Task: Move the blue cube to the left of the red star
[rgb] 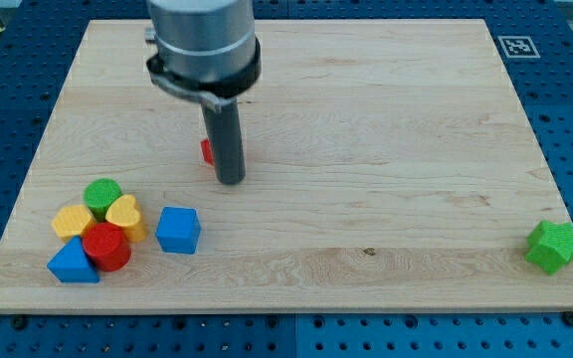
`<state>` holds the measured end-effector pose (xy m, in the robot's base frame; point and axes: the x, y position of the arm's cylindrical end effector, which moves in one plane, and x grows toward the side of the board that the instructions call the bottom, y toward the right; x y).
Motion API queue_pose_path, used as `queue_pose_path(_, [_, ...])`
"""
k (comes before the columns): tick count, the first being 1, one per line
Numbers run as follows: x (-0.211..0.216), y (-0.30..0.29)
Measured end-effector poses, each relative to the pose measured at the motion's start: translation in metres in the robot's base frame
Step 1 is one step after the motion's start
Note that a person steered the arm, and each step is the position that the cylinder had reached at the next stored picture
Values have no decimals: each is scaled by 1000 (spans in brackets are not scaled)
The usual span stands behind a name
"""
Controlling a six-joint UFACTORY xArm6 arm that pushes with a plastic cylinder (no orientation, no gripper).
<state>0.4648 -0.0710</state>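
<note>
Pincer: none fitted; the arm ends in a plain rod, so no apart, together or clamped state exists to report.
My tip (230,182): resting on the counter (366,129) in its left half, nearer the top edge than the cluster below it.
Red star (207,151): mostly hidden behind the rod; only a red sliver shows at the rod's left side, so its shape cannot be confirmed.
Blue cube (178,230): near the bottom-left corner, standing just clear of the cluster, below and slightly left of my tip.
Cluster: green block (102,194), yellow block (71,220), yellow heart (124,215), red cylinder (106,247) and a second blue block (72,264), packed together.
Green star (553,247): bottom-right corner, well apart.
Handling, judged: the cube appears small, rigid and light; it probably slides easily on the smooth wood and may rotate under an off-centre push.
Contact point, judged: middle of the cube's bottom-edge face, pushing toward the top edge.
Risk, judged: clipping the yellow heart.
</note>
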Motion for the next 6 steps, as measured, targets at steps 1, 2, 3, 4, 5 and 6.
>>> queue_pose_path(1, [10, 16])
queue_pose_path(2, [63, 26])
queue_pose_path(3, [96, 26])
queue_pose_path(4, [116, 19])
queue_pose_path(5, [129, -5])
queue_pose_path(6, [119, -39])
